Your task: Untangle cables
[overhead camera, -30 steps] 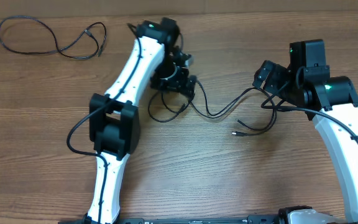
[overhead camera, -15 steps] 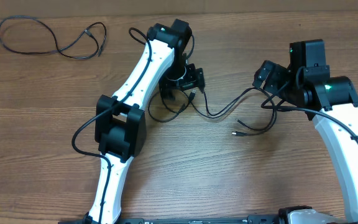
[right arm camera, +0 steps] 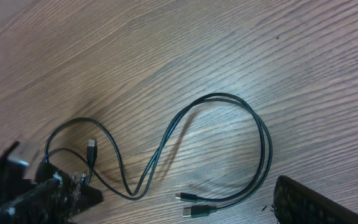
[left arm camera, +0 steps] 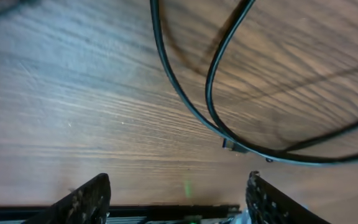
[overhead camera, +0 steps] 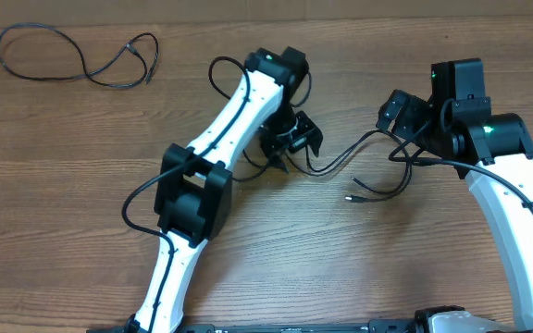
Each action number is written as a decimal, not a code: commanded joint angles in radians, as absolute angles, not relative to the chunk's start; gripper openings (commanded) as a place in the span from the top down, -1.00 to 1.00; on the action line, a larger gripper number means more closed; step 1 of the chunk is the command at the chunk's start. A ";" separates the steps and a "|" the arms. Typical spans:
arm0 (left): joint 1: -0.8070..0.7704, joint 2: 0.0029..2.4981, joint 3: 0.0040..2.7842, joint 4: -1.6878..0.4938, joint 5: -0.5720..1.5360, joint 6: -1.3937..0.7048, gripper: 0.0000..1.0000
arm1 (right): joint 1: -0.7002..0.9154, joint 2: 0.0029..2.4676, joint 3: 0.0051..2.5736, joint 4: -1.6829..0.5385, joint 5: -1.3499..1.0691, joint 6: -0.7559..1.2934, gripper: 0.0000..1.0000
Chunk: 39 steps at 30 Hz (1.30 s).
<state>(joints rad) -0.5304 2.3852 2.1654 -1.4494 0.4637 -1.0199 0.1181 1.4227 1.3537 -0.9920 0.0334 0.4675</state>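
Note:
One thin black cable (overhead camera: 72,57) lies by itself at the table's far left. Two more cables (overhead camera: 340,162) run together across the middle, their plug ends (overhead camera: 352,197) near the right arm. My left gripper (overhead camera: 296,148) hangs over the left part of this pair. In the left wrist view its jaws (left arm camera: 178,180) are open with only bare wood between them. The two cords (left arm camera: 191,106) and a small plug (left arm camera: 234,147) lie just ahead. My right gripper (overhead camera: 389,111) is open above the pair's right loop (right arm camera: 229,124), with two plugs (right arm camera: 194,205) lying between its fingers on the table.
The left arm (overhead camera: 220,139) stretches diagonally across the table's middle and hides part of the cable loop beneath it. The right arm (overhead camera: 507,203) stands along the right side. The table's far edge (overhead camera: 359,18) runs well beyond both grippers.
My left arm has swung to the right, carrying its gripper along the cable pair toward the centre, and its jaws have narrowed a little. The right arm has not moved.

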 commanded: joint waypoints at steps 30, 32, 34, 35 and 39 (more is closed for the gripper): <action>-0.692 2.402 2.128 -1.338 0.280 -1.392 0.11 | 0.116 1.421 1.355 -0.990 0.044 0.464 -1.00; -0.694 2.402 2.128 -1.338 0.279 -1.393 0.06 | 0.116 1.421 1.355 -0.990 0.044 0.464 -1.00; -0.694 2.402 2.127 -1.338 0.282 -1.392 0.08 | 0.116 1.421 1.355 -0.990 0.044 0.464 -1.00; -0.694 2.402 2.127 -1.339 0.282 -1.392 0.09 | 0.116 1.421 1.355 -0.990 0.044 0.464 -1.00; -0.694 2.402 2.127 -1.333 0.256 -1.404 0.09 | 0.116 1.421 1.355 -0.990 0.044 0.464 -1.00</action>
